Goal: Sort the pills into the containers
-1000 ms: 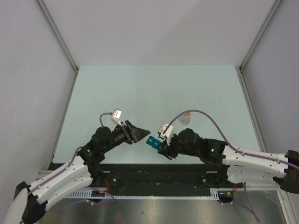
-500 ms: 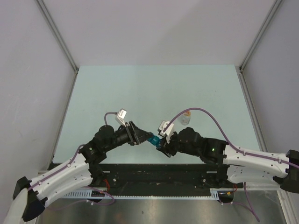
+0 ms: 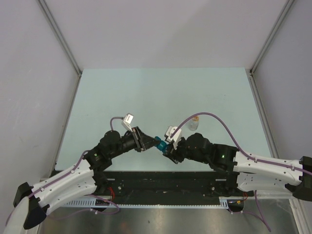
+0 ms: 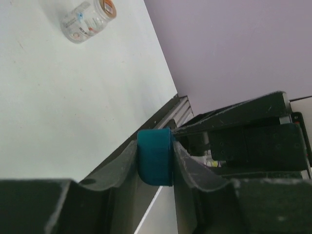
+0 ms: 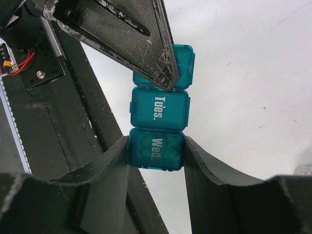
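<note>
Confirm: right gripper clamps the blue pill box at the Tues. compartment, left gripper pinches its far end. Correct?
No: the right gripper clamps the blue pill box at the Wed. compartment, not Tues.; the right wrist view shows Tues. just beyond its grip. The left gripper does pinch the far end.

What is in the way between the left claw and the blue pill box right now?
Nothing visible. The left claw is shut on one end of the pill box, and the right claw grips the Wed. compartment at the other end.

left gripper (image 3: 154, 142): clamped, arm reaching right | right gripper (image 3: 165, 148): clamped, arm reaching left
</note>
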